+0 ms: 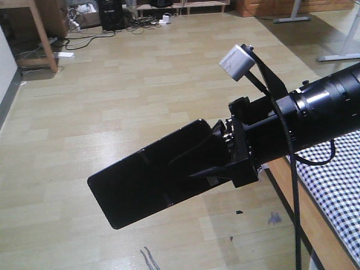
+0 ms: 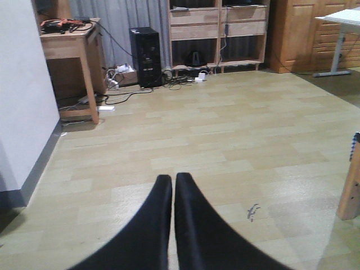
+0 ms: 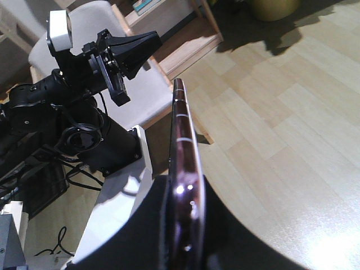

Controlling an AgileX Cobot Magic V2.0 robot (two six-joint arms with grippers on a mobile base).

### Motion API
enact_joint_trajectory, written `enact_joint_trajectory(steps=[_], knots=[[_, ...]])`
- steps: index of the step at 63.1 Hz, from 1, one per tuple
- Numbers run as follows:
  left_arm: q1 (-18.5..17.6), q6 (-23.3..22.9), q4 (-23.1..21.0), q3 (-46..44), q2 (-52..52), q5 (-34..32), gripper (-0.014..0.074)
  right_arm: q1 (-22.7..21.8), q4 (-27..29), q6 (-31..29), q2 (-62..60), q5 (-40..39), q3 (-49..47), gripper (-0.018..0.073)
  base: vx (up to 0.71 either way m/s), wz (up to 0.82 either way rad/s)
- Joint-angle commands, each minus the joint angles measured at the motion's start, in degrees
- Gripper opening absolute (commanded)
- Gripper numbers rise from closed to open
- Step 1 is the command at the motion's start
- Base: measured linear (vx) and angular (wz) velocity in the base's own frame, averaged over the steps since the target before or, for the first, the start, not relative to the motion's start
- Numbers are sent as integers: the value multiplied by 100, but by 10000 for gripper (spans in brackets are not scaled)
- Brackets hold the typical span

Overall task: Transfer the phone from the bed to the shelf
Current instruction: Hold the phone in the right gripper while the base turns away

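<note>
Right tool (image 3: 184, 185) clamps the phone (image 1: 140, 185), its dark face seemingly unreadable

I held the glossy black phone (image 1: 140, 185) tilted above the floor, left of the gingham bed (image 1: 337, 180); the pale shelf (image 2: 194, 31) stood far off.

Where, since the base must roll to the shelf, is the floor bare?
The wide floor between the wall and the bed is bare almost to the shelf. It is crowded at the far left: cables trail from the desk past the tower to the shelf's foot.
</note>
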Motion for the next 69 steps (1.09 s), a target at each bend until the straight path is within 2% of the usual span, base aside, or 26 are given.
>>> enact_joint_trajectory(steps=[1,69], knots=[[2,0,-53,41,-48,-399,1,-10,446,-16,-197,366,-154,-2,-6,23],[2,0,-53,41,-48,-399,1,-10,446,-16,-197,366,-154,-2,6,10]])
